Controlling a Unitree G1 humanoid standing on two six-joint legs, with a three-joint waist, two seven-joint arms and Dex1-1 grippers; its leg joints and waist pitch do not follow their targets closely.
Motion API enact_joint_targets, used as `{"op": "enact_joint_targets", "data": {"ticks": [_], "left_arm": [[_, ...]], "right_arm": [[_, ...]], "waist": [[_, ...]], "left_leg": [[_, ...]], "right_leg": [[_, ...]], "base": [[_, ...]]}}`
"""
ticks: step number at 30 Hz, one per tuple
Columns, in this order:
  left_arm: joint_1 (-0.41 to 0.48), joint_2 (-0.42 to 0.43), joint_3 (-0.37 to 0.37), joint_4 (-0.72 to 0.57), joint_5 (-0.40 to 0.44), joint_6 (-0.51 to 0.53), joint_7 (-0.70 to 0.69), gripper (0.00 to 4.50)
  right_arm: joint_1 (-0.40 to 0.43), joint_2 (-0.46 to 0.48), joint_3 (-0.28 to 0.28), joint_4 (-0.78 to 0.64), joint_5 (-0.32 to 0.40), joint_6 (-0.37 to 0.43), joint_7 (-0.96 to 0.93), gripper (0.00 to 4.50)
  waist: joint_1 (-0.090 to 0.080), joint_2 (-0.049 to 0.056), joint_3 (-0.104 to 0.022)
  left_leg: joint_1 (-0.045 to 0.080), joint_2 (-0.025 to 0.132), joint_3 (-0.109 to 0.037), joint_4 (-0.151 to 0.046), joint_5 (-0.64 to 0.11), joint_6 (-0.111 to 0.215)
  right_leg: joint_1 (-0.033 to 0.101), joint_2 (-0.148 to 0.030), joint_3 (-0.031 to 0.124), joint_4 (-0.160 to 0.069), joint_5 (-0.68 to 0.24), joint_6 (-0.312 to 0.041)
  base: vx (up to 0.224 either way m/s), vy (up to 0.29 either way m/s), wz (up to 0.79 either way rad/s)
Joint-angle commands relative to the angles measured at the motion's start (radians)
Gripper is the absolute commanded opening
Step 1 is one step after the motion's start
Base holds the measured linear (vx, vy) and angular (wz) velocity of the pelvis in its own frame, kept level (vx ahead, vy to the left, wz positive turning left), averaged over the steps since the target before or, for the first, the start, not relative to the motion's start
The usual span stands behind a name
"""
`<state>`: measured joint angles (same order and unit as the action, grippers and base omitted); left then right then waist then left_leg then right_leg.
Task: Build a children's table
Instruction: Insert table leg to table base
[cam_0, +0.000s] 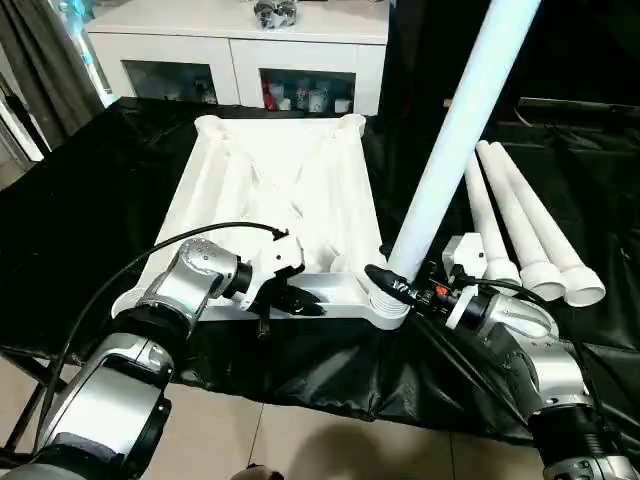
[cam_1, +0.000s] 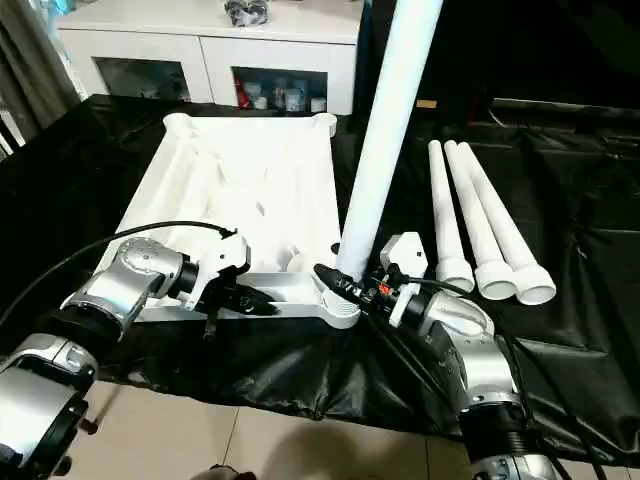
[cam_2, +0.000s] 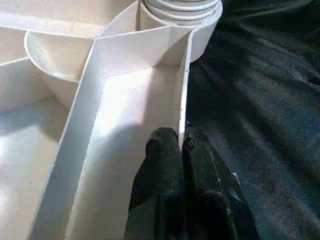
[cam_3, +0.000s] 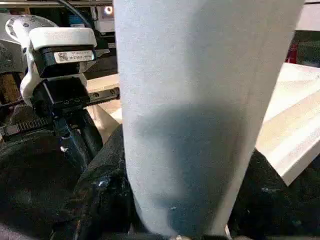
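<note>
- While the white tabletop (cam_0: 270, 190) lies ribbed underside up on the black cloth (cam_0: 90, 190), one white leg (cam_0: 455, 130) stands tilted in its near right corner socket (cam_0: 385, 305).
- Gripping that leg just above the socket, the right gripper (cam_0: 400, 285) has its black fingers (cam_3: 100, 200) spread to the leg's width, one on each side.
- At the tabletop's near edge, the left gripper (cam_0: 290, 300) has its fingers (cam_2: 162, 165) pinched together on the thin rim wall (cam_2: 182, 100), one finger inside the rim and one outside.
- Three more legs (cam_0: 525, 225) lie side by side on the cloth to the right, well apart from both grippers.
- A small label on the black box under the left gripper's white cover (cam_3: 62, 45) carries print too fine to read.
- Beyond the tabletop's far edge stands a white cabinet (cam_0: 240, 50); the cloth hangs over the near edge above a tiled floor (cam_0: 290, 440).
</note>
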<state>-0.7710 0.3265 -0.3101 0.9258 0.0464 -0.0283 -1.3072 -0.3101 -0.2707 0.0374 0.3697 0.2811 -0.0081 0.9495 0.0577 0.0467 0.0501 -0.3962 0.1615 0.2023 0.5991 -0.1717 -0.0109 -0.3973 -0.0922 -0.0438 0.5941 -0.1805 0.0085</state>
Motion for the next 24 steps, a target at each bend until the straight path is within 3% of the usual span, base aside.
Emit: {"op": "enact_joint_targets", "data": {"ticks": [1,2,3,5,9,14,16,17,20,21,22,23,24], "left_arm": [[-0.054,0.001,0.048,-0.011,-0.016,-0.003,0.050,0.00],[-0.054,0.000,0.048,-0.010,-0.015,-0.004,0.051,0.00],[-0.054,0.000,0.048,-0.009,-0.015,-0.004,0.052,0.00],[-0.054,-0.001,0.048,-0.007,-0.015,-0.004,0.056,0.00],[-0.053,-0.007,0.060,-0.007,-0.019,0.005,0.087,0.00],[-0.063,-0.041,0.076,-0.003,-0.009,0.039,0.207,0.00],[-0.074,-0.069,0.082,-0.001,0.002,0.058,0.285,0.00],[-0.081,-0.088,0.082,0.000,0.009,0.068,0.330,0.00],[-0.089,-0.113,0.082,0.000,0.018,0.081,0.384,0.00],[-0.103,-0.153,0.079,0.005,0.038,0.100,0.475,0.00],[-0.108,-0.175,0.072,0.003,0.052,0.109,0.520,0.00],[-0.110,-0.186,0.066,0.000,0.059,0.114,0.542,0.00],[-0.111,-0.199,0.060,-0.004,0.067,0.122,0.563,0.00]], "right_arm": [[0.041,0.000,0.060,0.076,-0.045,0.041,0.024,1.88],[0.039,-0.001,0.063,0.081,-0.047,0.044,0.026,1.88],[0.038,-0.003,0.065,0.085,-0.048,0.048,0.028,1.88],[0.035,-0.003,0.066,0.099,-0.054,0.045,0.018,1.88],[0.023,0.014,0.040,0.154,-0.058,0.037,-0.039,1.88],[-0.052,0.060,-0.017,0.309,-0.109,-0.018,-0.261,1.88],[-0.094,0.082,-0.028,0.371,-0.123,-0.021,-0.344,1.88],[-0.118,0.096,-0.028,0.399,-0.131,-0.016,-0.382,1.88],[-0.148,0.114,-0.025,0.433,-0.141,-0.010,-0.431,1.88],[-0.201,0.140,-0.023,0.487,-0.156,0.011,-0.516,1.88],[-0.228,0.152,-0.023,0.514,-0.163,0.027,-0.563,1.88],[-0.244,0.158,-0.023,0.532,-0.168,0.032,-0.587,1.88],[-0.260,0.164,-0.022,0.548,-0.172,0.038,-0.607,1.88]], "waist": [[-0.004,0.006,-0.051],[-0.006,-0.007,-0.051],[-0.004,0.000,-0.050],[-0.004,-0.008,-0.049],[-0.006,-0.008,-0.047],[-0.021,-0.005,-0.042],[-0.039,-0.001,-0.039],[-0.044,0.003,-0.042],[-0.049,0.007,-0.038],[-0.053,0.010,-0.039],[-0.062,0.009,-0.033],[-0.066,0.009,-0.032],[-0.068,0.007,-0.033]], "left_leg": [[0.041,0.074,-0.047,-0.105,-0.525,-0.053],[0.040,0.074,-0.046,-0.105,-0.523,-0.050],[0.041,0.074,-0.047,-0.104,-0.523,-0.049],[0.041,0.074,-0.046,-0.103,-0.518,-0.044],[0.040,0.075,-0.049,-0.105,-0.524,-0.046],[0.046,0.071,-0.058,-0.105,-0.598,-0.071],[0.048,0.068,-0.067,-0.108,-0.651,-0.084],[0.046,0.068,-0.070,-0.111,-0.658,-0.086],[0.053,0.067,-0.070,-0.113,-0.707,-0.088],[0.054,0.067,-0.072,-0.115,-0.722,-0.089],[0.062,0.067,-0.072,-0.117,-0.763,-0.098],[0.074,0.064,-0.071,-0.117,-0.796,-0.099],[0.078,0.062,-0.068,-0.115,-0.800,-0.095]], "right_leg": [[0.013,-0.071,0.038,-0.090,-0.403,-0.223],[0.013,-0.070,0.037,-0.092,-0.407,-0.222],[0.012,-0.072,0.038,-0.091,-0.418,-0.220],[0.010,-0.074,0.039,-0.095,-0.445,-0.212],[0.008,-0.075,0.039,-0.097,-0.478,-0.199],[0.000,-0.077,0.032,-0.109,-0.587,-0.160],[0.002,-0.073,0.018,-0.113,-0.630,-0.139],[0.009,-0.072,0.013,-0.113,-0.610,-0.135],[0.002,-0.069,0.003,-0.123,-0.594,-0.130],[0.007,-0.068,-0.002,-0.125,-0.574,-0.129],[-0.002,-0.060,-0.014,-0.128,-0.568,-0.129],[-0.003,-0.053,-0.026,-0.134,-0.572,-0.117],[-0.004,-0.053,-0.028,-0.136,-0.574,-0.113]], "base": [[0.000,0.000,0.00],[0.000,0.000,0.00],[0.000,0.000,0.00],[0.000,0.000,0.00],[0.000,0.000,0.00],[0.000,0.000,0.00],[0.000,0.000,0.00],[0.000,0.000,0.00],[-0.015,0.014,-0.06],[0.000,0.000,0.00],[0.000,0.000,0.00],[0.000,0.000,0.00],[0.000,0.000,0.00]]}}
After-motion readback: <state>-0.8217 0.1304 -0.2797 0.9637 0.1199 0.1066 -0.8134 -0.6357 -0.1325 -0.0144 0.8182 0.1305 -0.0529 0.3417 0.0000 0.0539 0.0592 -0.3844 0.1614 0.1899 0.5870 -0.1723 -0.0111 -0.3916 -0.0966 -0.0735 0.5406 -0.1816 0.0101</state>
